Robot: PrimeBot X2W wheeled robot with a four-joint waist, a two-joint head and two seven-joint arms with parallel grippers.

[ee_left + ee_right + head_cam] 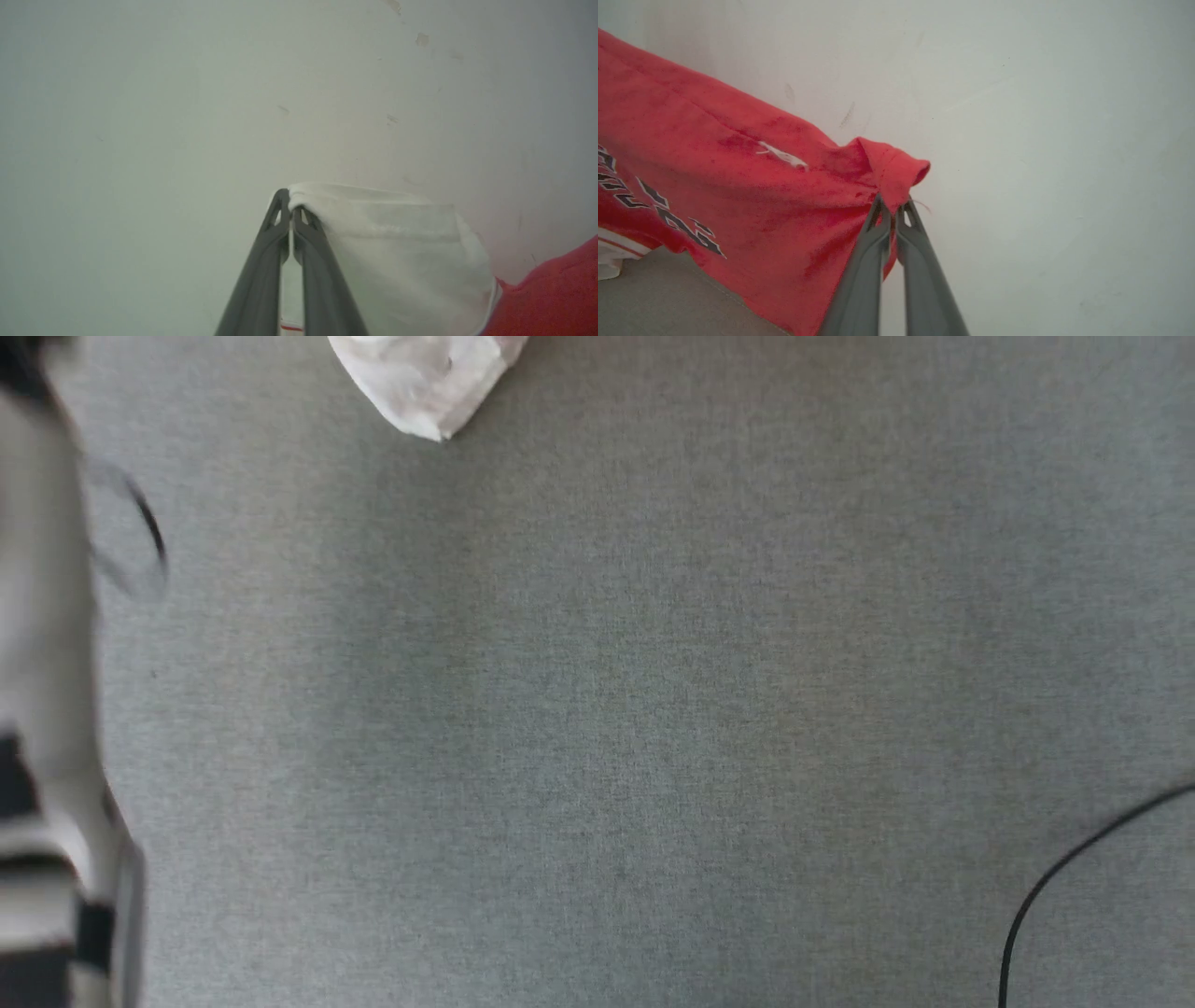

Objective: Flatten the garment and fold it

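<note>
Right wrist view: right hand (892, 204), fingers together, pinches the garment (738, 182).

Garment (738, 177) red, sleeve (397, 252) white, lettering (686, 228) black with white outline; surface (607, 709) grey, fine-woven; cable (1046, 882) black.

The garment (738, 186) is showing as soft, matt knitted cloth with a slightly fuzzy nap on its red body, while its black lettering (698, 233) is looking flatter and smoother, like print, and its white sleeve (397, 252) is reading as a finer cloth. The fingers of the left gripper (290, 212) and right gripper (893, 210), pinching the garment's edges, are looking like smooth, dark grey matt plastic. Below the garment the grey surface (607, 709) is showing a matt woven textile grain, and behind the garment the pale wall (140, 116) is looking smooth and matt with a few scuffs.
</note>
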